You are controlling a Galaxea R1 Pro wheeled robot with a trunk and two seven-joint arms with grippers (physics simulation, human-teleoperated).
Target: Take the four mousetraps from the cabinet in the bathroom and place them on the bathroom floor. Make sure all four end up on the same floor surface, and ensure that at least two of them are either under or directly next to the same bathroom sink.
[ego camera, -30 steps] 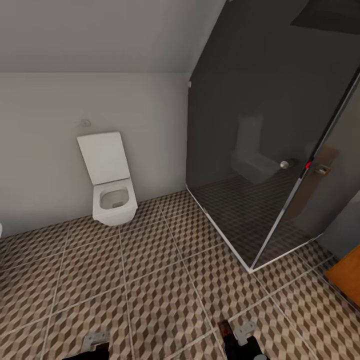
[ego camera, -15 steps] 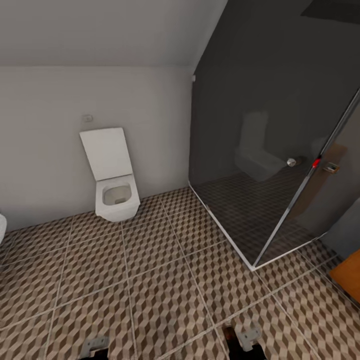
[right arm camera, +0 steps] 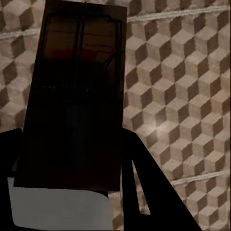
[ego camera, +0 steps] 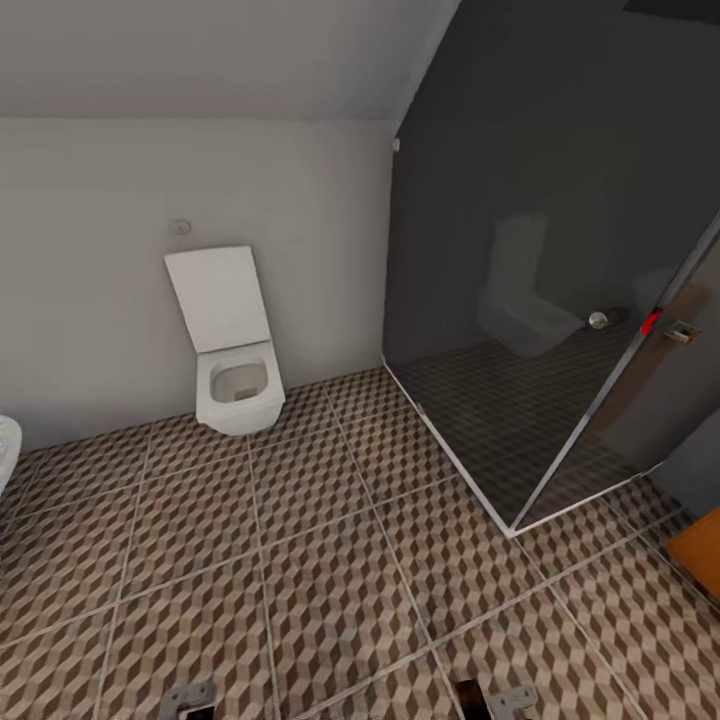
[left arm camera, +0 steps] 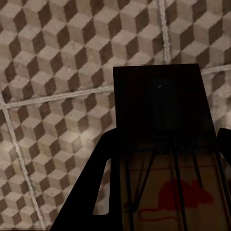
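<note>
In the left wrist view a dark-brown mousetrap [left arm camera: 163, 120] with thin wires and a red mouse print is pinched between my left gripper's black fingers [left arm camera: 96, 192], above the cube-patterned bathroom floor [left arm camera: 53, 72]. My right gripper's fingers [right arm camera: 154, 192] clamp a second dark mousetrap [right arm camera: 72, 106] over the same tiles. In the head view, the tips of the left gripper [ego camera: 188, 698] and right gripper [ego camera: 505, 702] barely poke in at the bottom edge. An orange-brown corner of the cabinet [ego camera: 700, 552] sits at the right edge. The sink is barely in view.
A white wall-hung toilet [ego camera: 238, 385] with its lid up stands against the far wall. A dark glass shower enclosure [ego camera: 560, 330] fills the right side, its corner post reaching the floor [ego camera: 330, 560]. A white rounded edge [ego camera: 6, 445] peeks in at the far left.
The whole head view has shifted: the toilet and shower have slid slightly right, the cabinet corner nears the right edge, and both grippers have sunk toward the bottom edge. Nothing was released.
</note>
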